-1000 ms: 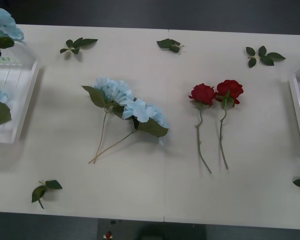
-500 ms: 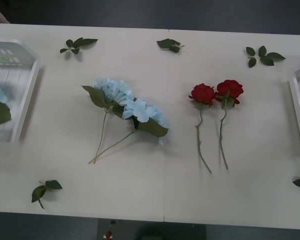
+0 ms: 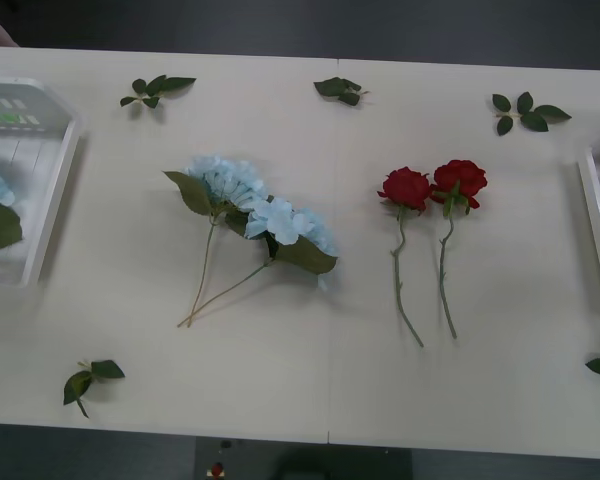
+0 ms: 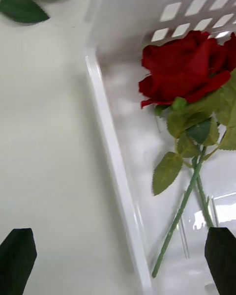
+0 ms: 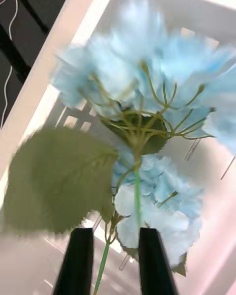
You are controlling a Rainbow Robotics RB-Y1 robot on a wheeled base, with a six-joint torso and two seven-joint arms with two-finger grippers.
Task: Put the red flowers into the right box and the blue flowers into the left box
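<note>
Two pale blue fluffy flower clusters (image 3: 260,212) with tan stems lie mid-tabletop (image 3: 310,380); two red roses (image 3: 432,186) lie right of them. The left hand (image 5: 116,260) releases another blue cluster's stem over the translucent ribbed left box (image 3: 50,210). The right hand (image 4: 118,255) hangs spread above a rose in the white right box (image 4: 110,157).

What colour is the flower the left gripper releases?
Pale blue flower on a green stem, between the left gripper fingers; clearest in left wrist view.
</note>
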